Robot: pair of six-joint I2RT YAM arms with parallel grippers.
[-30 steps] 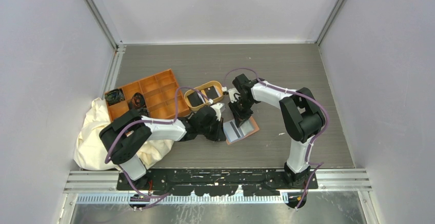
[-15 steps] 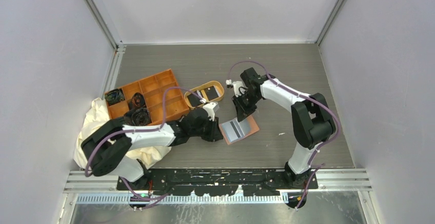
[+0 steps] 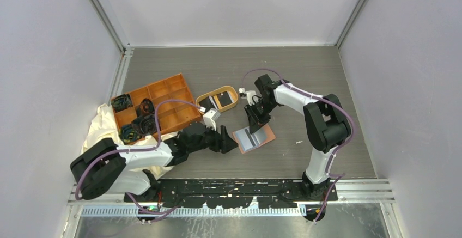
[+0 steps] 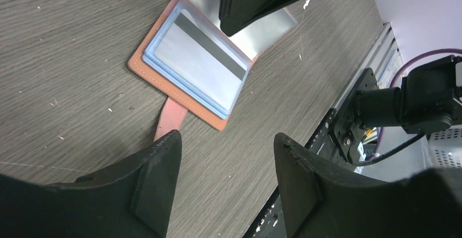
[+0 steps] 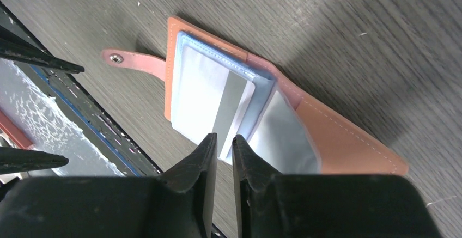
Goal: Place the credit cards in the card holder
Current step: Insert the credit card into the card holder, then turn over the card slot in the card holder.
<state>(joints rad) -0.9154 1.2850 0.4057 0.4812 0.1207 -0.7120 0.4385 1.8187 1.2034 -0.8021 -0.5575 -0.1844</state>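
The wallet (image 3: 254, 138) lies open on the surface (image 3: 305, 74), in front of the two arms and between their pincers. Its pinkish-brown cover faces down and its bluish pockets (image 5: 283, 134) face up. The snap tab (image 5: 131, 61) sticks out flat from one edge. A pale card (image 5: 212, 102) with a grey stripe sits in the top clear pocket.

The right pincer (image 5: 224, 137) hangs just above the open pockets. Its fingers (image 5: 190, 167) are almost together, leaving only a narrow slit with nothing seen in it. The left pincer (image 4: 226, 140) is low over the surface, just beside the tab. It is spread wide and holds nothing.

Further back, an oval tray (image 3: 236, 97) holds more cards (image 3: 220, 101), mostly black. It is apart from the wallet and touched by neither arm. To its left stands an orange tray (image 3: 163, 93) with dark items in some compartments, resting partly on a cream cloth (image 3: 101, 134).
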